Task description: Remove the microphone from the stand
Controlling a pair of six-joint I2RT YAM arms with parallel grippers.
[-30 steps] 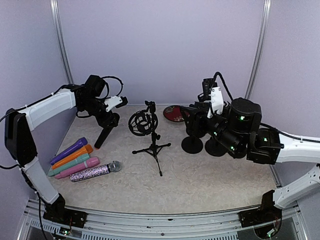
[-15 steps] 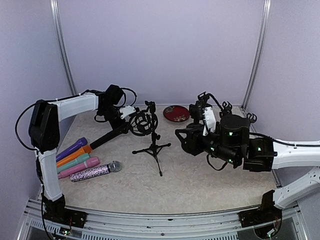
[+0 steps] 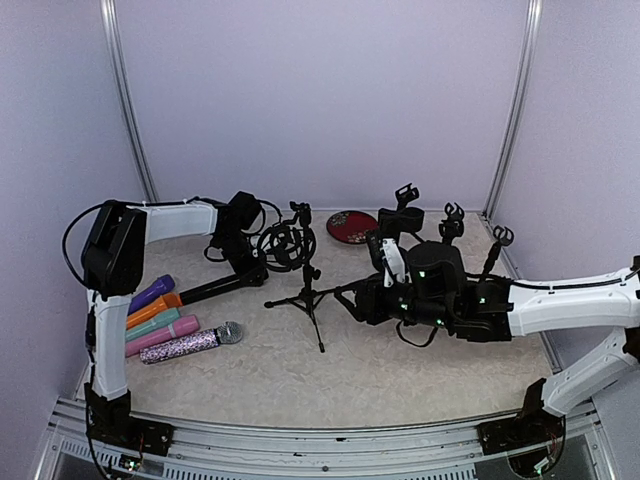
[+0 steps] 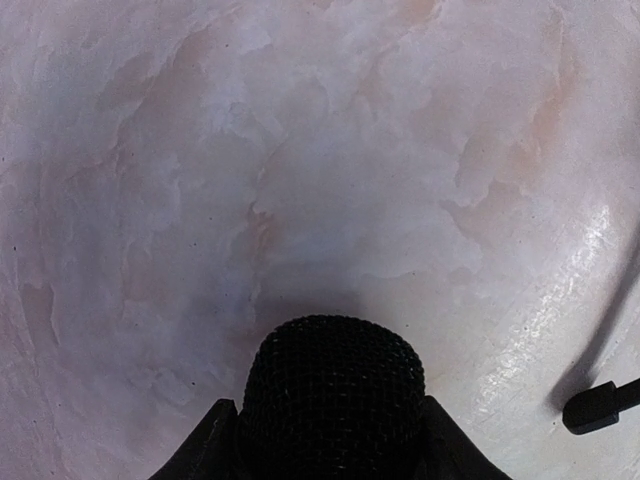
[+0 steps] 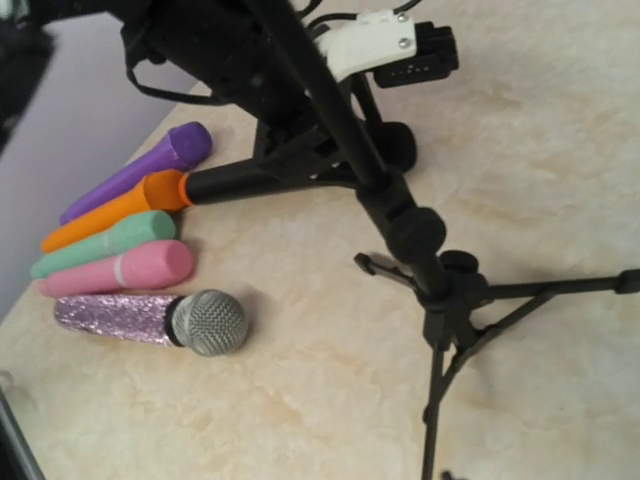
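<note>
At table (image 3: 400,375) 9 o'clock: black mic (image 3: 208,289), out of stand (image 3: 303,285), slanting low beside coloured mics (image 3: 150,322); left end effector (image 3: 250,267) clamped near its mesh head, prob. for set-down; right end effector (image 3: 350,298), 3 o'clock of stand, prob. to steady it, apart or together: can't tell.

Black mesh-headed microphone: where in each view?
Top external: black mesh-headed microphone slants left of centre, in the left gripper.
Left wrist: mesh head bottom centre.
Right wrist: shaft upper left, beside orange microphone.
Shared landmark: black tripod stand, likely just a foot in left wrist.
</note>
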